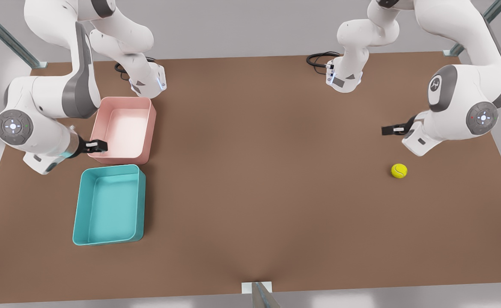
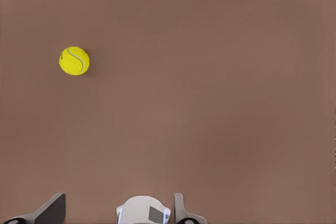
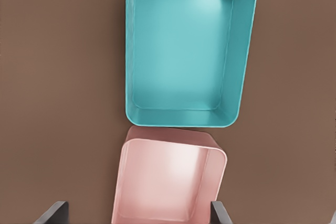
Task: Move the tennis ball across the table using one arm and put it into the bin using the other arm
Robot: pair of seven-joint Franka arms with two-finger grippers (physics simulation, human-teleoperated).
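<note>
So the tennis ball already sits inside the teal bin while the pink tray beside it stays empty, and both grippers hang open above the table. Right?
Not quite. The tennis ball lies on the bare table, at the front view's right, near the left gripper; the front view shows it far from the teal bin, which is empty. The rest holds: the pink tray is empty, and the right gripper is open too.

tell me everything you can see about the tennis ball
The tennis ball is small, yellow-green and fuzzy-looking, with a pale curved seam visible in the left wrist view. It rests alone on the bare brown table at the front view's right, touching nothing else. The left gripper hangs nearby, fingers open, not around it. It lies far from the teal bin.
</note>
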